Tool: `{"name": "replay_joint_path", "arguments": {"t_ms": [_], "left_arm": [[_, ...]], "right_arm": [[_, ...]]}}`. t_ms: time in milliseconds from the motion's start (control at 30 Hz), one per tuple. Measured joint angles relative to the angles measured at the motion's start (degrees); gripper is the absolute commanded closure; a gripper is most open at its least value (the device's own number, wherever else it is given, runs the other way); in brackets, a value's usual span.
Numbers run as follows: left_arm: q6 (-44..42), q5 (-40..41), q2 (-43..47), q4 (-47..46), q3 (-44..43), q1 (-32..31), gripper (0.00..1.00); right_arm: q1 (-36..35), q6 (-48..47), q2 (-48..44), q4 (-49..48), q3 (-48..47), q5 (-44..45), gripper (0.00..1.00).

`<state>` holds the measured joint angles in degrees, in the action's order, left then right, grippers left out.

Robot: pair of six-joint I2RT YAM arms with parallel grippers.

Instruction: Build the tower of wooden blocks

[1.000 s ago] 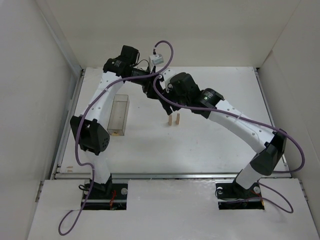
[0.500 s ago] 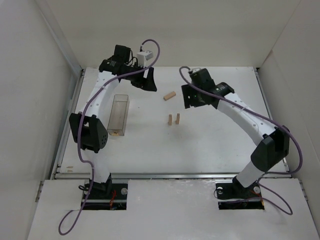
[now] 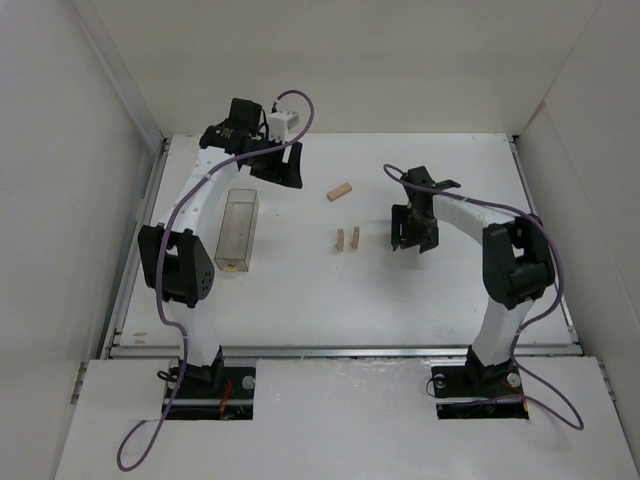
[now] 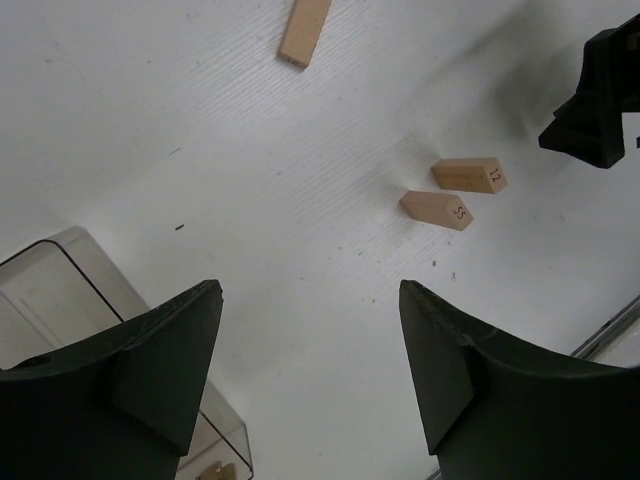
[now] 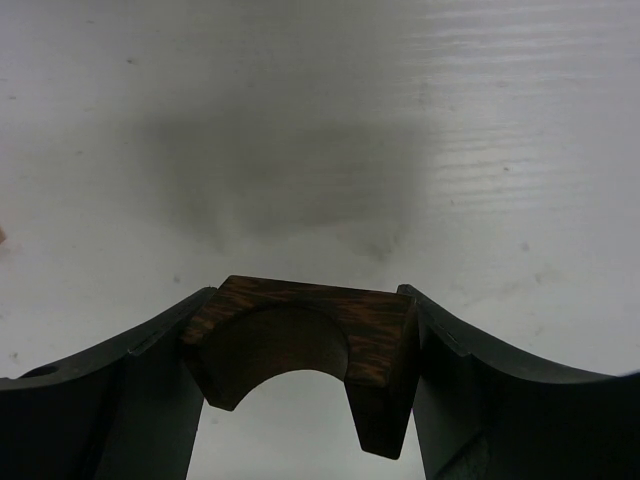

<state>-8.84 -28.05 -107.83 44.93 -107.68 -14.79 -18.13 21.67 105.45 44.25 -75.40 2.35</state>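
Two small light-tan wooden blocks [image 3: 347, 238] stand upright side by side mid-table; in the left wrist view they show numbered tops [image 4: 450, 192]. A third tan block [image 3: 340, 191] lies flat behind them, also in the left wrist view [image 4: 305, 30]. No bar lies across the uprights. My right gripper [image 3: 408, 238] is low, just right of the uprights, and is shut [image 5: 305, 340] on a dark brown arch-shaped wooden block [image 5: 375, 335]. My left gripper [image 3: 283, 165] is open and empty [image 4: 310, 300], raised at the back left.
A clear plastic box [image 3: 236, 232] lies left of the blocks with a small tan piece [image 3: 232, 266] inside; its corner shows in the left wrist view [image 4: 60, 290]. White walls enclose the table on three sides.
Both arms pulled away from above the uprights. The left gripper went back left. The right gripper swung right and came down beside the uprights. The flat tan block came into view.
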Motion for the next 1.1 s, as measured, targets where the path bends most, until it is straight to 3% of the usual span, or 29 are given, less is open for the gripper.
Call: {"name": "replay_joint_path", "arguments": {"t_ms": [200,433,533,700,1100], "left_arm": [[0.2,1.6,1.5,-0.1,0.2,0.0,0.31],[0.2,2.1,2.3,-0.1,0.2,0.0,0.31],[0.2,2.0,2.3,-0.1,0.2,0.0,0.31],[0.2,1.8,2.3,-0.1,0.2,0.2,0.31],[0.1,1.7,2.3,-0.1,0.2,0.3,0.31]], "right_arm": [[0.0,0.1,3.8,-1.0,0.2,-1.1,0.67],[0.0,0.0,3.9,-1.2,0.1,-1.5,0.26],[0.0,0.0,3.9,-1.2,0.1,-1.5,0.21],[-0.1,0.0,3.7,-1.3,0.1,-1.5,0.0],[-0.5,0.0,0.9,-0.6,-0.1,2.4,0.04]]}}
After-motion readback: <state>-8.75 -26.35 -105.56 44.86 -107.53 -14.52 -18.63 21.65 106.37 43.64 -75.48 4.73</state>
